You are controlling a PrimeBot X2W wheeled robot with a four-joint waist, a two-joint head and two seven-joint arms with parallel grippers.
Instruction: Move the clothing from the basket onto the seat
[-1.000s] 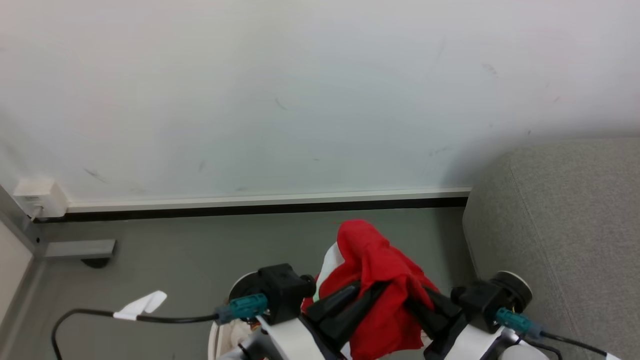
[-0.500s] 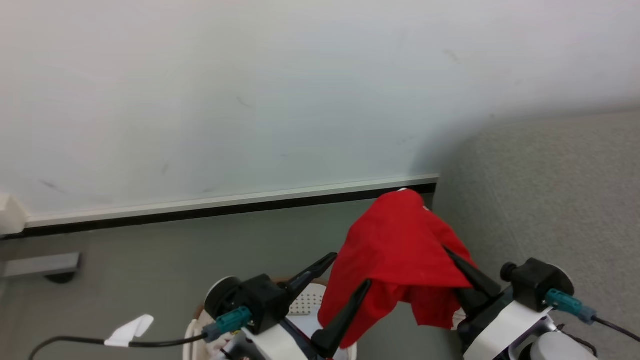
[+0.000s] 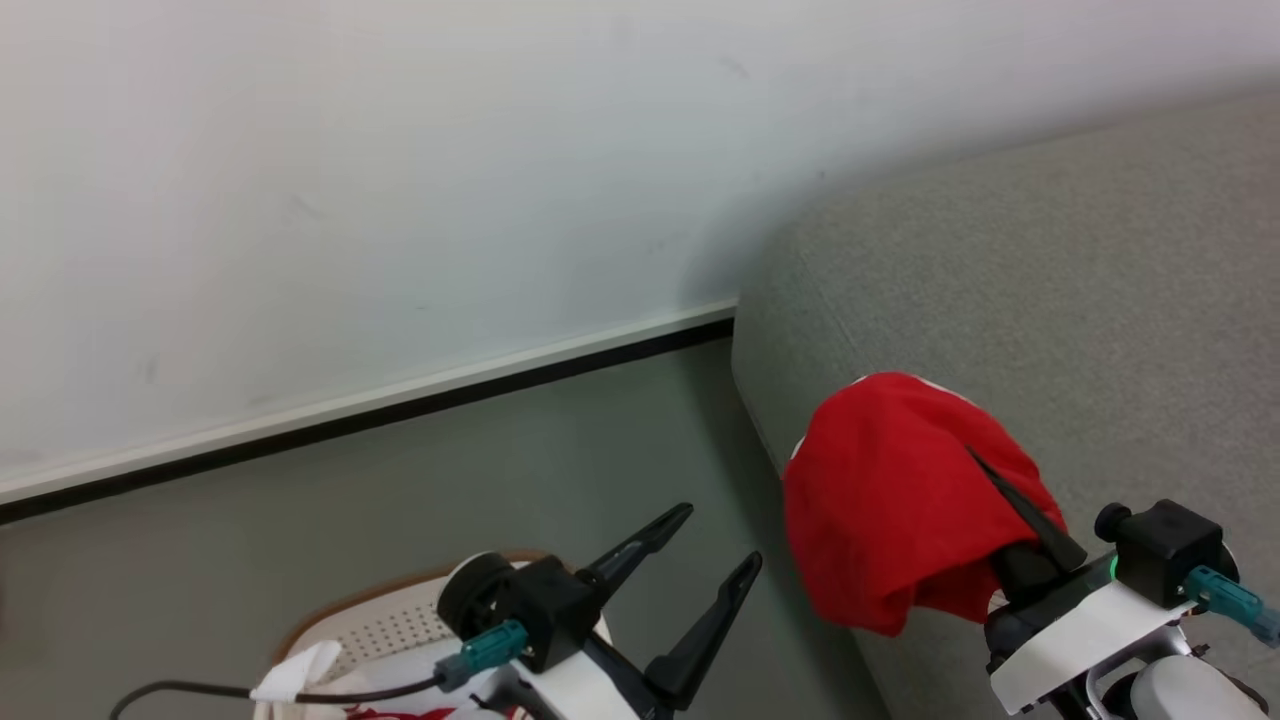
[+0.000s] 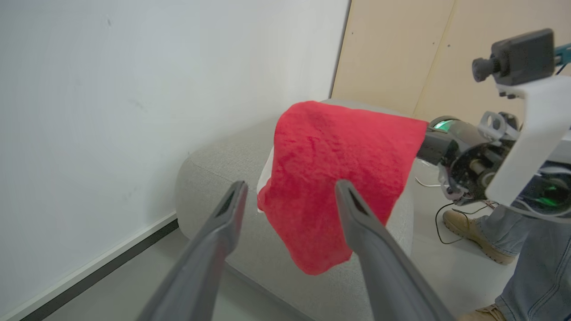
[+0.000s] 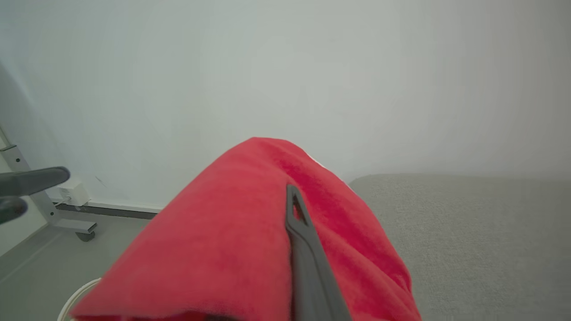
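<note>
While a pale wall (image 3: 400,150) fills the upper half of the head view, a large light grey sofa (image 3: 1050,280) spreads from 1 to 4 o'clock, its rounded corner meeting the grey floor (image 3: 450,470). At 7 o'clock sits a white laundry basket (image 3: 390,625) with a brown rim, and a scrap of red and white cloth (image 3: 400,713) shows inside it at the bottom edge. At 4 o'clock a red garment (image 3: 890,500) hangs over the sofa's front edge, draped over the right gripper (image 3: 985,475). That gripper's fingers are closed on the fabric, one dark finger lying across the top. At 6 o'clock the left gripper (image 3: 720,535) stands spread wide and empty, near the basket and apart from the garment. In the left wrist view, a person's jeans leg (image 4: 531,249) and tan shoe (image 4: 473,229) stand at 4 o'clock beyond the sofa.
</note>
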